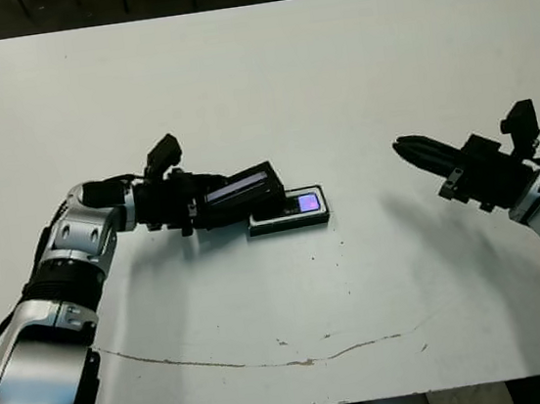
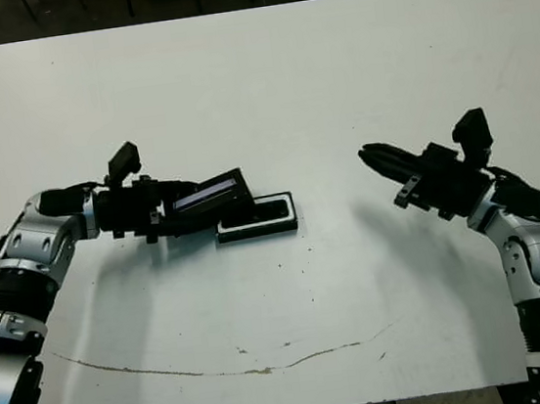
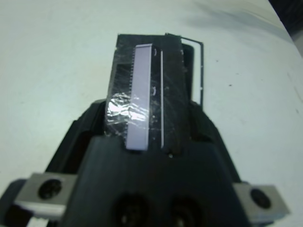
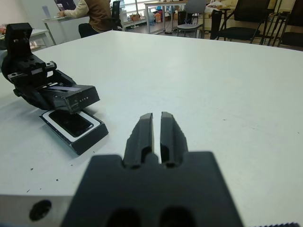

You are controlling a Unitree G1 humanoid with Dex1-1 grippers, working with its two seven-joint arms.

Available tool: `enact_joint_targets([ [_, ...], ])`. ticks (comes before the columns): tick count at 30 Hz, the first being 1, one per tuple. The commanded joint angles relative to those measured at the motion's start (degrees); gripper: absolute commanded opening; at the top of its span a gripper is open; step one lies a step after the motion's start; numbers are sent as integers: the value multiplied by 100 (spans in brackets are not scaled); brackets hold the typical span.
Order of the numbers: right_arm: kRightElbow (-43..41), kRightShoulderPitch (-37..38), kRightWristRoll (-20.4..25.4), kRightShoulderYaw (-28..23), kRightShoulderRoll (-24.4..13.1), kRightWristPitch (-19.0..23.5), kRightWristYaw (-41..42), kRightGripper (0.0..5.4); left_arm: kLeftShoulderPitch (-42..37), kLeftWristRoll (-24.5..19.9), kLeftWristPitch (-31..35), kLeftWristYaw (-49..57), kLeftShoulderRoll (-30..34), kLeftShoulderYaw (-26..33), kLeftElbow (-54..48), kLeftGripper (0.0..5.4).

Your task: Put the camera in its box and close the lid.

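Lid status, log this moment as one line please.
lid: held by left gripper, tilted over box | camera: in box | right gripper: shut, empty

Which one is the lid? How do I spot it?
Find the left gripper near the middle of the white table. The lid is the black slab it holds tilted over the box. Only the lid has a long silvery strip.
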Motion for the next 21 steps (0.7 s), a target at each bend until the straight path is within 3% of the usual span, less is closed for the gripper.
enact_joint_targets([
  [1, 77, 56, -81, 28, -56, -11, 41, 0, 110, 122, 106, -105, 34, -86, 32, 284],
  [14, 288, -50, -196, 76, -25, -278, 190, 0, 655, 43, 665, -324, 303, -209, -1247, 284],
  [21, 388, -82, -176, 57, 2, -297, 252, 0, 964, 51, 405, -3, 121, -217, -1165, 284],
])
